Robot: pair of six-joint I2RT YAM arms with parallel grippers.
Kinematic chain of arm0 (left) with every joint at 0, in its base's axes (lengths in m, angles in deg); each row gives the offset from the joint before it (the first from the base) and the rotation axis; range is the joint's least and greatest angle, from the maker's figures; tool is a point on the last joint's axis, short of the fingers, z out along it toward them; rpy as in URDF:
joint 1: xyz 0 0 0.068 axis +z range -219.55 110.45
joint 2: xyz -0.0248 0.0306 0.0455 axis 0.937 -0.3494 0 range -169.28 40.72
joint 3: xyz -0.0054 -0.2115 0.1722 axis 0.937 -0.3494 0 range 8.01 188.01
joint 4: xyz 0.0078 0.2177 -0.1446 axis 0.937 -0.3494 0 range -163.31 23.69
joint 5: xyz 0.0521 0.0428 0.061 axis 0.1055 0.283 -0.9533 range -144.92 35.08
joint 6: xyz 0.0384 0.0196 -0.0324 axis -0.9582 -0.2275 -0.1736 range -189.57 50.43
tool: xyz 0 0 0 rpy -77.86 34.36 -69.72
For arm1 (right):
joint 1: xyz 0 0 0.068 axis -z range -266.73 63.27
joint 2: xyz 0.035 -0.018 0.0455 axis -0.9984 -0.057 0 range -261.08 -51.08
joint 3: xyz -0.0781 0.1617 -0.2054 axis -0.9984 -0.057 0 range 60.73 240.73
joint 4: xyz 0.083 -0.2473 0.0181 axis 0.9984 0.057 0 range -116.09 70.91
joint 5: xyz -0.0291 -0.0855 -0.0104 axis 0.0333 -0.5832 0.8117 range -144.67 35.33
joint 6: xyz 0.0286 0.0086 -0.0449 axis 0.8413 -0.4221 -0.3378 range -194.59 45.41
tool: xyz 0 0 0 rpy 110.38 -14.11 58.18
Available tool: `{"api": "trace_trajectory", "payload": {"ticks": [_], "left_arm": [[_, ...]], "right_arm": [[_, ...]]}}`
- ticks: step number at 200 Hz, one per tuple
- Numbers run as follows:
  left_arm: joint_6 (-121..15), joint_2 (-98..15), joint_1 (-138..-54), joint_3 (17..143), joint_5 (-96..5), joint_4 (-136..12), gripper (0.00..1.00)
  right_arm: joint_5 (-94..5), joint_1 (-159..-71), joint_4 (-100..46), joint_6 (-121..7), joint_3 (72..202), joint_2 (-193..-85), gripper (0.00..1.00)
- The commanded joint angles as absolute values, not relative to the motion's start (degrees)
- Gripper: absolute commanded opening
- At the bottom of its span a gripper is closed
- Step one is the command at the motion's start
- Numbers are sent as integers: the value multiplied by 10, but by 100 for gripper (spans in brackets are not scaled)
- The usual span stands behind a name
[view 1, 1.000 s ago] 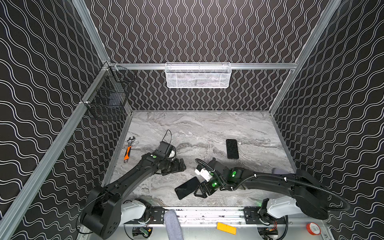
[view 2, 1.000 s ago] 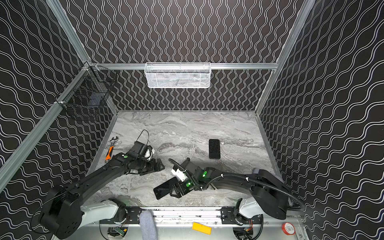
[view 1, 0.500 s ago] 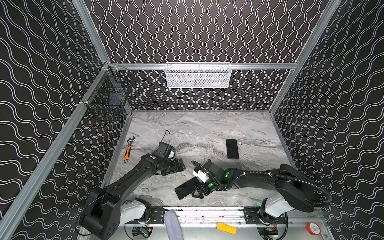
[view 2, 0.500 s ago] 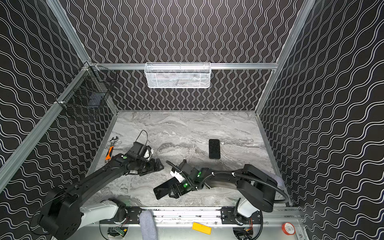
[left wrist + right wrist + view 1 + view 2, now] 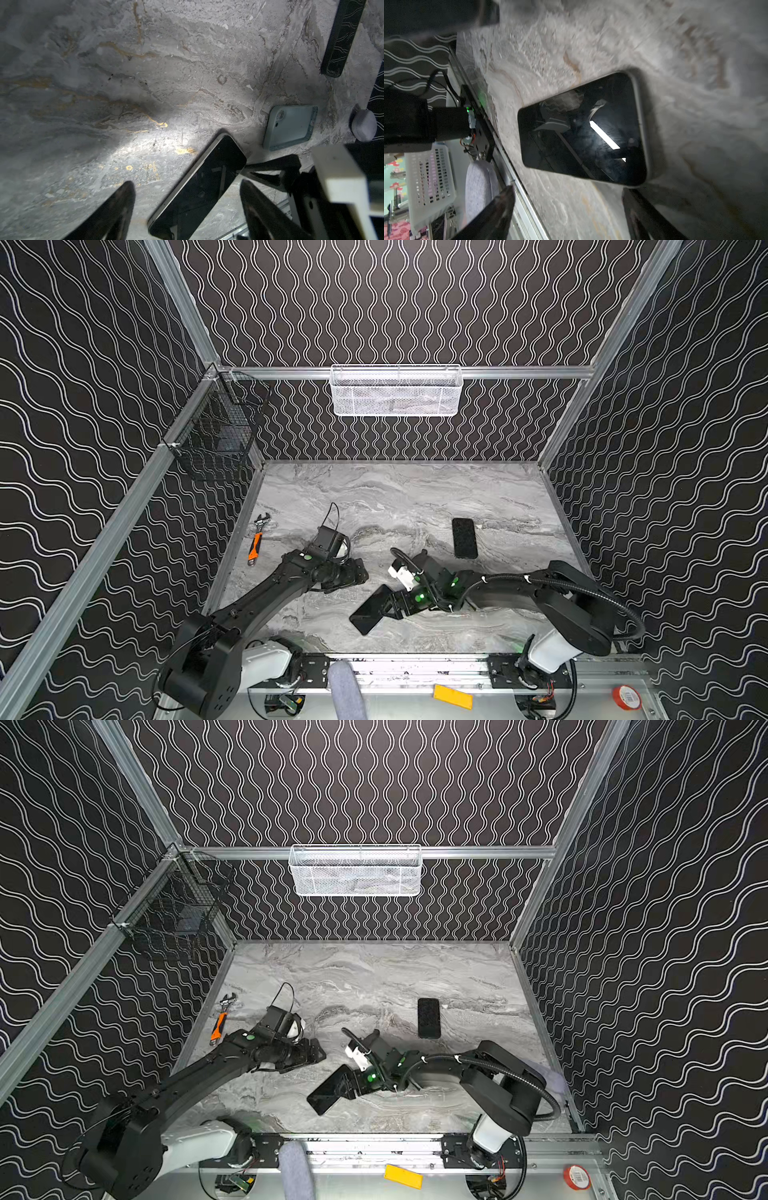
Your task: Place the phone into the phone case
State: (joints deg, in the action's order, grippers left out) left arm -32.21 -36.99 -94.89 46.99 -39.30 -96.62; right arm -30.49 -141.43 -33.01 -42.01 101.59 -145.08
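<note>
The phone case [image 5: 291,126], pale blue and flat on the table [image 5: 374,497], showed only in the left wrist view. In both top views the right arm [image 5: 519,593] covered it. The phone [image 5: 371,610] lay screen up near the table's front edge, close to the case but outside it.

The right wrist view was blurred. The right gripper [image 5: 392,605] sat at the phone's end with its fingers spread wide and nothing held. One of its fingers [image 5: 276,165] reached the phone's edge, but whether it touched could not be told. The left gripper [image 5: 360,574] hung just beside the phone's far corner, also wide open and empty.

A dark slab [image 5: 464,537] lay farther back, cut off at the edge of the left wrist view. Whether it was a phone or a case was unclear.

Against a second before, the phone had turned a little. The right arm's elbow had drawn in from the right wall, and the left gripper had hardly moved.
</note>
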Motion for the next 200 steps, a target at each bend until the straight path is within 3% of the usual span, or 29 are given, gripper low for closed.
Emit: {"api": "trace_trajectory", "payload": {"ticks": [1,51,109,137,200], "left_arm": [[-305,-358,-946,463,-395,-950,83],[-274,-320,-945,439,-375,-936,82],[-286,-277,-944,441,-361,-1021,90],[-301,-278,-944,440,-331,-1062,98],[-260,-289,-944,392,-251,-1012,98]], "right_arm": [[-277,-1377,-381,-401,1017,-1474,84],[-256,-1335,-358,-421,1087,-1524,84],[-330,-1335,-273,-395,1075,-1436,84],[-350,-1368,-223,-415,1065,-1404,85],[-317,-1427,-255,-425,1034,-1397,86]]}}
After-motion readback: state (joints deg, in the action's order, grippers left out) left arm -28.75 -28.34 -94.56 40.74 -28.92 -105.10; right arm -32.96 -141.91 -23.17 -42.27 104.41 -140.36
